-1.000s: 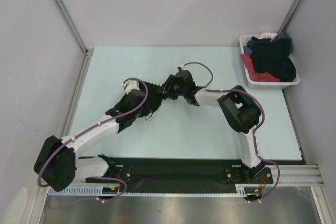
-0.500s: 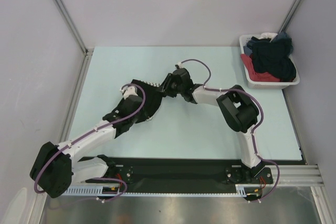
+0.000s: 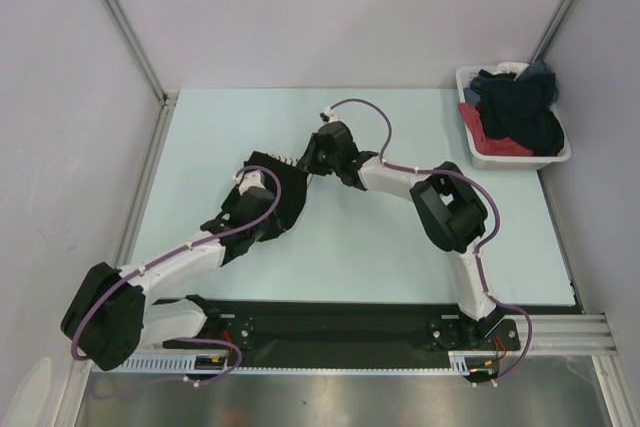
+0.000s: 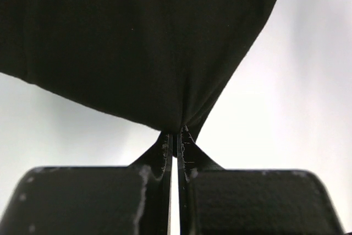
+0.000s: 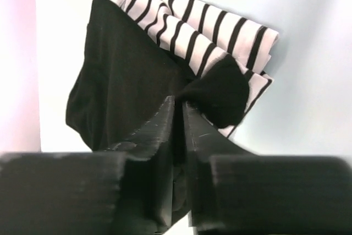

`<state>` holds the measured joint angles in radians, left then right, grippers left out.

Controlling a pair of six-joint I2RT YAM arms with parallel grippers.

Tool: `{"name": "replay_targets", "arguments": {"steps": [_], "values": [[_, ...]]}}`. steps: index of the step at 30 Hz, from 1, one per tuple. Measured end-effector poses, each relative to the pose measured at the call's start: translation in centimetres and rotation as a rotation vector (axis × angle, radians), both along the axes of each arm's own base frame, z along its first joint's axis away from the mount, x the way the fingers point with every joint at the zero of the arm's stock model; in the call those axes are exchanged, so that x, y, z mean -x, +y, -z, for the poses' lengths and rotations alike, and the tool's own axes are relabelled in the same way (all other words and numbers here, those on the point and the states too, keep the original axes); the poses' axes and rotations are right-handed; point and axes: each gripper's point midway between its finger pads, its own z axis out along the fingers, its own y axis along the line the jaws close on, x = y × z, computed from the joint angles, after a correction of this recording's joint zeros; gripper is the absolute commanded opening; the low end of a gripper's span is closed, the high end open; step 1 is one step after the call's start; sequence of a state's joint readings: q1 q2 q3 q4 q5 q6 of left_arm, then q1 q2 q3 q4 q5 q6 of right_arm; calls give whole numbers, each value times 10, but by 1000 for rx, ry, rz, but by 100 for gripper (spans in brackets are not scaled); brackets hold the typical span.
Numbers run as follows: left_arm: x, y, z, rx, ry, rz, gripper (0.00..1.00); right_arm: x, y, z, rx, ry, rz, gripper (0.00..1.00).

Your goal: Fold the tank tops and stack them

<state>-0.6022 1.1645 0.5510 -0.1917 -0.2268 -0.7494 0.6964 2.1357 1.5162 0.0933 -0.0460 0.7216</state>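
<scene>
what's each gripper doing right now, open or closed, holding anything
left gripper: closed, pinching the black tank top
right gripper: closed on a fold of the same black tank top

1. Top view: set high above and behind the arm bases (image 3: 215, 332) at the frame's bottom edge, facing down and forward, far enough off to take in the whole counter (image 3: 400, 247).
2. Left wrist view: looks out along the left gripper (image 4: 175, 135) at bottom centre, very close to the black tank top (image 4: 137, 42).
3. Right wrist view: looks out along the right gripper (image 5: 177, 103), close on the black tank top and the striped tank top (image 5: 220, 31).
4. All three views share the black tank top, which is mid-frame in the top view.
</scene>
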Motion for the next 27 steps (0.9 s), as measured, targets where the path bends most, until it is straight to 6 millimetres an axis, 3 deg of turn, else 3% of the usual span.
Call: {"name": "replay_targets", "arguments": {"steps": [3,5,6,10,12,16,20,24,27], "values": [[-1,-2,3,3,5,6,0,-1,-3,2,12,1,0,4],[-1,-3,6,6,8,10,0,-2,-5,3,14,3,5,9],[0,-4,6,7,8,12,1,-3,-7,3,16,5,9,30],[0,-4,7,8,6,20,6,-8,-13,4,20,5,23,62],[-1,-5,7,7,4,23,13,-11,-18,7,27,4,34,65],[0,-5,8,-4,5,37,42,-9,-29,22,53,28,49,70],[4,-2,5,-9,5,45,59,-8,-43,34,76,52,67,83],[10,4,-5,-25,8,45,70,-3,-57,40,93,73,81,83],[12,10,-14,-39,1,35,73,0,-68,34,91,73,92,71]]}}
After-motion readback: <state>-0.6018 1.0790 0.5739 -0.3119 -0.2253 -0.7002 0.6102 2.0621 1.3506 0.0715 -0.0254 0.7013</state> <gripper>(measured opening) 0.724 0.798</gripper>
